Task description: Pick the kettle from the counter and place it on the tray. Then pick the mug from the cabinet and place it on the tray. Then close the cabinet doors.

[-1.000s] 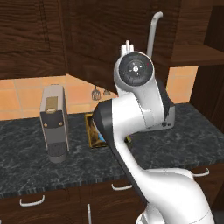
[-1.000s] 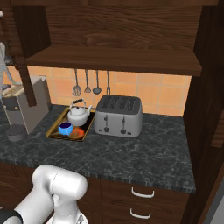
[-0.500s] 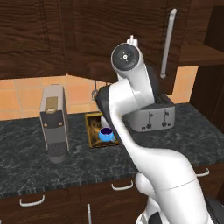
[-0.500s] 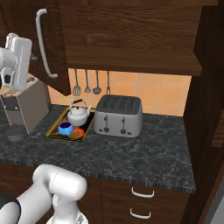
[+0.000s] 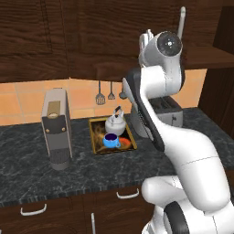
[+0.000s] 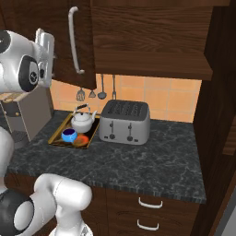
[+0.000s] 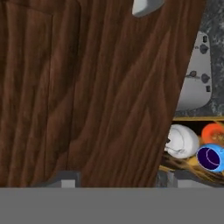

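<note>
**Door swinging in, tray loaded**

The arm [image 5: 160, 114] towers over the counter [image 6: 138, 159], hand up high against the cabinet door [image 6: 69, 41]. That dark panel stands partly open, its silver bar handle [image 6: 73, 39] just beside the hand. In the hand view the door's wood grain sits right in front of the gripper [image 7: 116, 178], fingertips spread with nothing between them, flat to the panel.

Below, the tray [image 5: 97, 145] sits on the counter between the coffee machine [image 5: 55, 128] and the toaster [image 6: 125, 122]. The kettle [image 5: 115, 122] is on it, the mug [image 5: 110, 140] just in front, also on it. So both placements look done; the doors are the step left.

The risk now? Pushing with a bare fingertip on a flat face: if the hand slides off the edge, the door may stop short of shut. The handle could also snag the wrist on the swing.
</note>
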